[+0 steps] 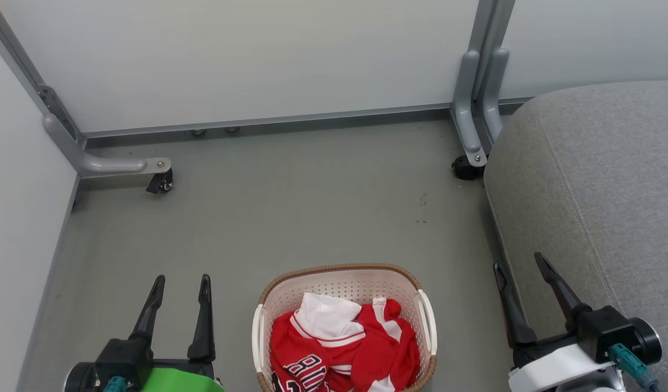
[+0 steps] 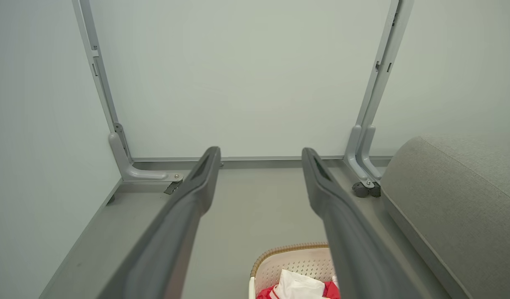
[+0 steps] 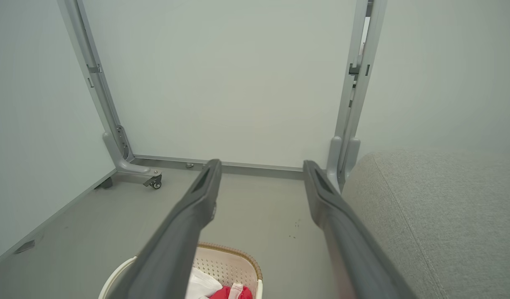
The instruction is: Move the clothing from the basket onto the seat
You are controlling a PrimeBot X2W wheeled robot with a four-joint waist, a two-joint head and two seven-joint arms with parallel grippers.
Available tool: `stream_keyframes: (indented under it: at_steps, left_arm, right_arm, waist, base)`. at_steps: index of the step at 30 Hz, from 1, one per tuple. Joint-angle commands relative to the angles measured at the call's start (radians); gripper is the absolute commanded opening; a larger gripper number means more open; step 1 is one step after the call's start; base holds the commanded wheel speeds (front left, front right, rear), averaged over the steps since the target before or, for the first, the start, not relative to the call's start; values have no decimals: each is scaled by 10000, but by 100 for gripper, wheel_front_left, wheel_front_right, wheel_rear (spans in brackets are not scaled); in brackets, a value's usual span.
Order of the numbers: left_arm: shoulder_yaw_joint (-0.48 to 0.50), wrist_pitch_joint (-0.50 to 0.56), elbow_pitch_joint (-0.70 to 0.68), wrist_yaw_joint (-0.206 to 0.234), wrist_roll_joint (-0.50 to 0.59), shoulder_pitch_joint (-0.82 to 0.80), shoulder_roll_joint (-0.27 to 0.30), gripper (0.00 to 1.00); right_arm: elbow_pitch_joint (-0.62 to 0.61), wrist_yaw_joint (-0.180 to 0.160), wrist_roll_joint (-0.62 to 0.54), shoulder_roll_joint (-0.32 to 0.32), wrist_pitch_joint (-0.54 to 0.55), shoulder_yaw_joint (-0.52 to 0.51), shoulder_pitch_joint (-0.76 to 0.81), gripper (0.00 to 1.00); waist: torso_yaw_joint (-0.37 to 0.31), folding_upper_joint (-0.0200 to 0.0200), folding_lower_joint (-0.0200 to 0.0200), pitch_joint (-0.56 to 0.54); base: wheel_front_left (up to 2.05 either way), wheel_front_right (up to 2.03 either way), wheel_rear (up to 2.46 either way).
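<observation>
The cream perforated basket point(image 1: 339, 286) with a brown rim stands on the floor at the bottom centre of the head view. Red clothing point(image 1: 344, 354) with white trim and lettering lies bunched inside it. The grey seat point(image 1: 600, 190) fills the right side. My left gripper point(image 1: 181, 283) is open to the left of the basket, above the floor. My right gripper point(image 1: 521, 264) is open to the right of the basket, at the seat's front edge. Both wrist views catch the basket point(image 2: 288, 259) point(image 3: 230, 259), the clothing point(image 2: 296, 286) point(image 3: 225, 292) and the seat point(image 2: 458, 195) point(image 3: 437, 216).
White partition panels close the back and left, standing on grey metal feet with castors point(image 1: 160, 182) point(image 1: 467, 166). The grey floor point(image 1: 312, 207) lies open beyond the basket.
</observation>
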Motion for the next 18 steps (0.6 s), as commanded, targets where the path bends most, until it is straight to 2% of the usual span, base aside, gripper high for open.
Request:
stream_keyframes:
  at_steps: [1,8,13,18]
  left_arm:
    - [24,-28,26,16,75,101,68,100]
    - [-160,-19,293,-58,379,-35,65,100]
    - [-545,-19,659,-147,902,-765,69,100]
    - [-1157,-19,1320,-214,1112,-1679,313,100]
  right_arm:
    - [8,-10,50,-24,-20,-2,112,100]
    - [-57,-10,83,-23,-20,-43,3,100]
    - [-228,-10,-11,-21,-20,-148,-418,100]
    - [-311,-10,-23,-22,-20,-281,-955,100]
  waist:
    - [0,0,0,25]
    - [-70,0,0,385]
    - [-89,0,0,1368]
    - [-251,0,0,2389]
  base:
    - [0,0,0]
    - [0,0,0]
    - [0,0,0]
    - [0,0,0]
